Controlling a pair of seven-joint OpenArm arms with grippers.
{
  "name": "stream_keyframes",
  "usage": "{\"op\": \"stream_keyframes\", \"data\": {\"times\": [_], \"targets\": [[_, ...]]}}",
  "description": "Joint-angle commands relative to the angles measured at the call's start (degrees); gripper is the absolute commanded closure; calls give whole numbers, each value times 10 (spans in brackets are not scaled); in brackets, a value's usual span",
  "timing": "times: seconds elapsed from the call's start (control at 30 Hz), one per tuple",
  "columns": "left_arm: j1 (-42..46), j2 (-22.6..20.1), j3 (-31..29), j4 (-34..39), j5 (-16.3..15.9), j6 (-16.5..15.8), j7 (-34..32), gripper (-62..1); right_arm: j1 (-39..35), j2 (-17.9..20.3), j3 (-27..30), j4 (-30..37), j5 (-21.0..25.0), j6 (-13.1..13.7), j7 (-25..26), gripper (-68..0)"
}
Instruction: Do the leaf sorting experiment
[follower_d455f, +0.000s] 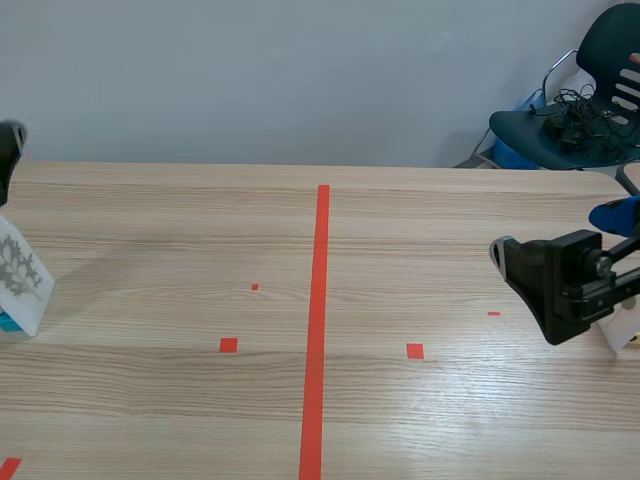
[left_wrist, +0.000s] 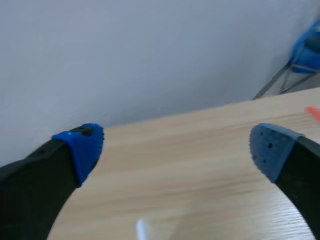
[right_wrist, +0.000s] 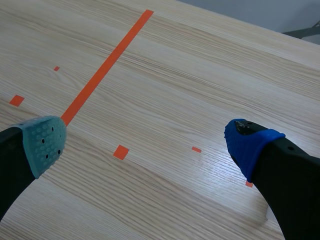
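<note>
Closest in, the right pincer (right_wrist: 150, 145) hangs low over the right half of the tabletop (follower_d455f: 400, 220). Its pads are spread wide with nothing between them, so it looks parked and ready rather than working. A small white object (follower_d455f: 625, 330) sits just under that arm at the picture's edge, too cut off to identify.

On the far left side stands a white card printed with a grey leaf (follower_d455f: 22, 275). It is tilted, with its lower corner against something blue (follower_d455f: 8, 320), and it is likely propped that way so the print faces the robot. This is the only leaf piece in view, and it rests on the tabletop outside either pincer.

The left pincer (left_wrist: 177, 147) is raised above that corner, also wide and empty. It points across the wood toward the wall (follower_d455f: 250, 80), moving quickly away from the card.

The orange tape line (follower_d455f: 318, 320) splits the tabletop into two halves, which would suit two sorting zones. Beyond the far edge, a dark chair (follower_d455f: 560, 125) carries a tangle of cables (follower_d455f: 580, 115).
</note>
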Motion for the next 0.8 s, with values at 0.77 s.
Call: {"op": "stream_keyframes", "data": {"times": [0.77], "targets": [[195, 85, -2, 232, -3, -199, 82, -623, 8, 8, 3, 0, 4, -11, 11, -679]]}}
